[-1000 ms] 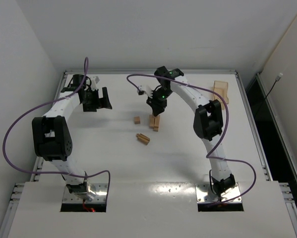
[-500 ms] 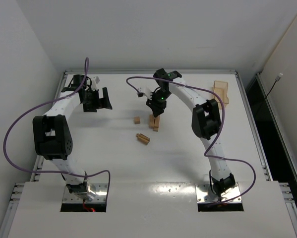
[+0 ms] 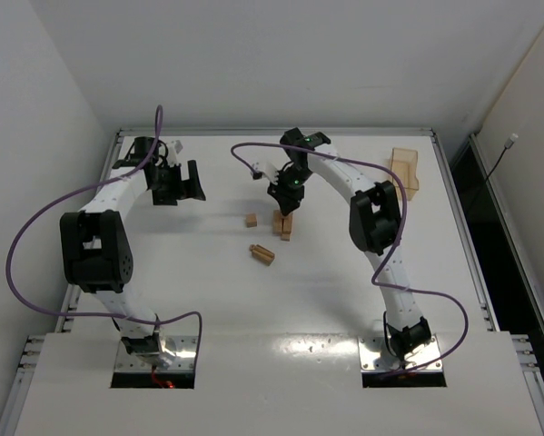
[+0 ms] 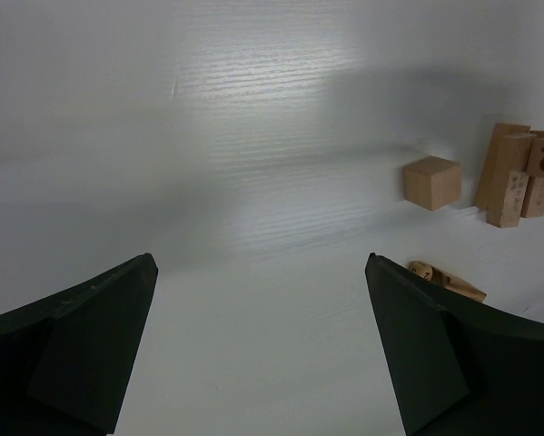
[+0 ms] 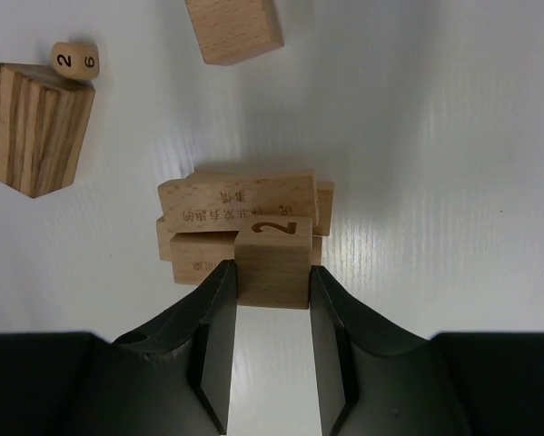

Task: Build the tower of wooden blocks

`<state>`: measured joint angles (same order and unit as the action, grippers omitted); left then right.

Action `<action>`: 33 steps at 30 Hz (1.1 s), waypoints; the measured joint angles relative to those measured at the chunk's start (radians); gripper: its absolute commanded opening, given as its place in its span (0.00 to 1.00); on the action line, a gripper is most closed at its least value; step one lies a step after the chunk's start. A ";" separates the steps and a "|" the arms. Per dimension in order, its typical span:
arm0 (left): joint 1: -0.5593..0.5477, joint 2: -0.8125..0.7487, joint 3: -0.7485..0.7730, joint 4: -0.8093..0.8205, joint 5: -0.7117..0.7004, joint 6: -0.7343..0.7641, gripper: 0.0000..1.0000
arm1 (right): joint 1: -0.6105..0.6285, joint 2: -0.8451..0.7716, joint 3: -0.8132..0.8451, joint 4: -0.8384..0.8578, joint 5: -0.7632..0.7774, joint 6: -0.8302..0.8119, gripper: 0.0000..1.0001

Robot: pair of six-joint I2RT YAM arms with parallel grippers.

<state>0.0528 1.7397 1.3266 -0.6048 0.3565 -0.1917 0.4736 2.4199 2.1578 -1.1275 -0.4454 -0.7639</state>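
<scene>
The wood block tower (image 3: 283, 223) is a low stack of light-tan bars (image 5: 235, 211) at mid-table. My right gripper (image 3: 286, 194) hangs straight over it, shut on a small wooden block marked "2" (image 5: 273, 259). That block sits between both fingers (image 5: 215, 309) above the stack's far right part; I cannot tell whether it touches the stack. My left gripper (image 3: 176, 182) stands open and empty at the far left, well apart from the tower (image 4: 515, 173).
A loose tan cube (image 3: 251, 220) lies just left of the tower. A striped dark-grained block (image 3: 262, 253) lies nearer the arms, with a small numbered die (image 5: 75, 60) beside it. A shallow light-wood tray (image 3: 405, 168) sits at the far right.
The right arm's elbow has swung slightly left while its gripper stays over the tower, still holding the block. The left arm has not moved.
</scene>
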 measured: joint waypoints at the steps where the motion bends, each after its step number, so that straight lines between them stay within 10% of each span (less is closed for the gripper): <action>1: 0.000 0.000 0.000 0.000 0.000 0.000 0.99 | 0.000 0.000 0.000 0.001 0.000 0.001 0.03; 8: 0.000 0.000 0.000 0.000 0.000 0.000 0.99 | 0.000 0.000 0.000 0.003 0.000 0.008 0.43; 15: 0.000 0.005 0.000 0.000 0.000 0.000 0.99 | -0.001 0.003 0.000 0.028 0.002 0.022 0.59; 33: 0.000 0.009 0.000 0.000 0.000 0.000 0.99 | 0.075 -0.187 0.079 0.014 -0.105 0.019 0.53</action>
<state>0.0528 1.7485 1.3266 -0.6048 0.3565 -0.1917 0.5488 2.2330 2.2364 -1.1133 -0.5507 -0.7452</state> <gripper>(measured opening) 0.992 0.552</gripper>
